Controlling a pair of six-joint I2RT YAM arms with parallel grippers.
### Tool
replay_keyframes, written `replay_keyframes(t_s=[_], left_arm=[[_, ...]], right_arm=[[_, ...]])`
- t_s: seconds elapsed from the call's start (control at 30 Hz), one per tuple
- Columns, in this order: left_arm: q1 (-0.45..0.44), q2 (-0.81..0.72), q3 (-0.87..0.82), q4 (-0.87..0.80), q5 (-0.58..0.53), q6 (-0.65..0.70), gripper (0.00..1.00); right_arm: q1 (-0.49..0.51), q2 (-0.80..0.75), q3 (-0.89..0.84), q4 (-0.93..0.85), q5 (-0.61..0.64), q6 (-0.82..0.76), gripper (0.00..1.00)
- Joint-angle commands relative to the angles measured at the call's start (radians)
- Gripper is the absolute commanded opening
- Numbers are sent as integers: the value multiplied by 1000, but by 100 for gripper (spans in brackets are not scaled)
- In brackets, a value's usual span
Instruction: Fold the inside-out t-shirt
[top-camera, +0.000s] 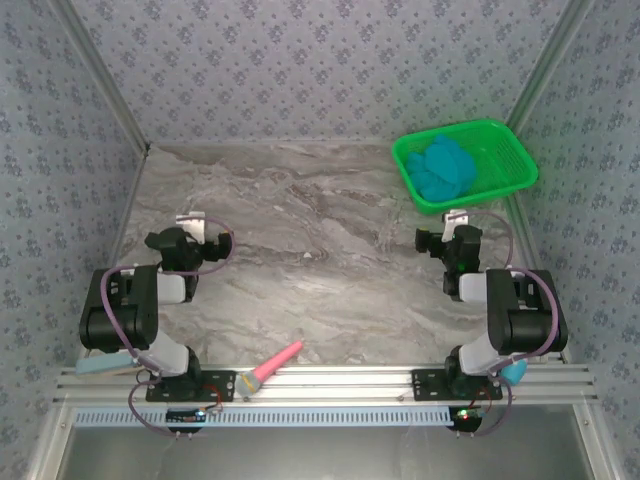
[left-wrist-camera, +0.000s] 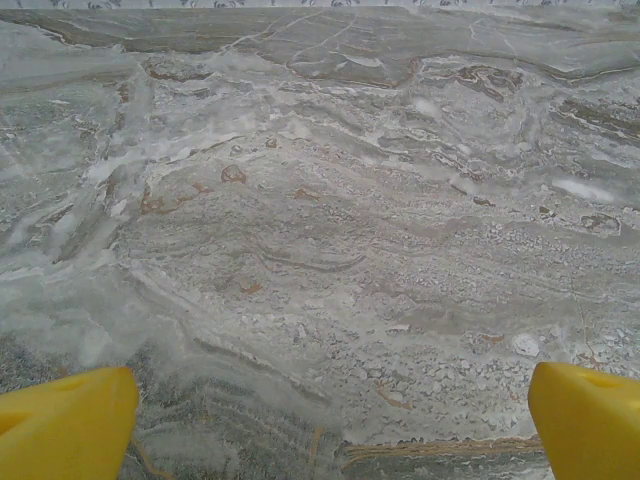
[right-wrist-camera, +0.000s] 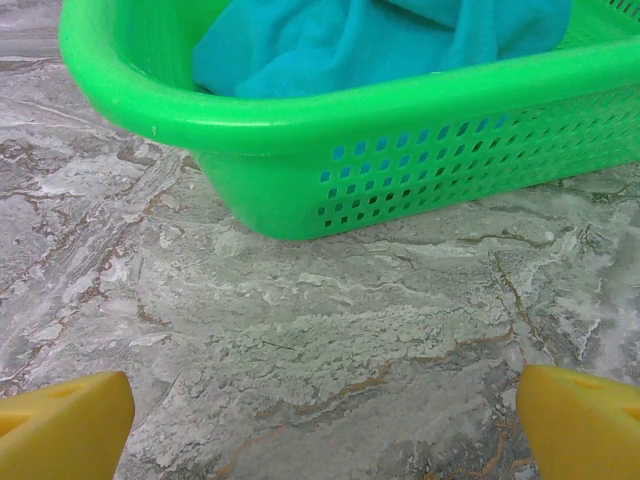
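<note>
While the t-shirt (top-camera: 443, 168) lies bunched in the green basket (top-camera: 470, 128) at the tabletop's (top-camera: 300, 225) far right, the right pincer (top-camera: 457, 217) stands open near it. The left pincer (top-camera: 191, 220) is spread wide too.

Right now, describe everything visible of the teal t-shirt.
The t-shirt is plain teal soft cloth, bunched into a rumpled heap rather than spread or folded. It lies inside the green plastic basket at the far right of the table, filling the basket's left part. Sleeves, neck and tag cannot be made out. Only the basket touches it; the right arm's fingers sit short of the basket, open.
</note>
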Motion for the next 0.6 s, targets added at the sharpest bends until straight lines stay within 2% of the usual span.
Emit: replay_keyframes(t_s=[0.0, 0.4, 0.57], left_arm=[[7, -14, 1, 33, 26, 12, 100], [7, -15, 1, 34, 24, 11, 100], [-5, -11, 29, -12, -162, -44, 100]], right_arm=[[-1, 4, 13, 20, 15, -8, 100], [-1, 4, 12, 22, 13, -7, 100], [-2, 5, 12, 22, 11, -8, 100]])
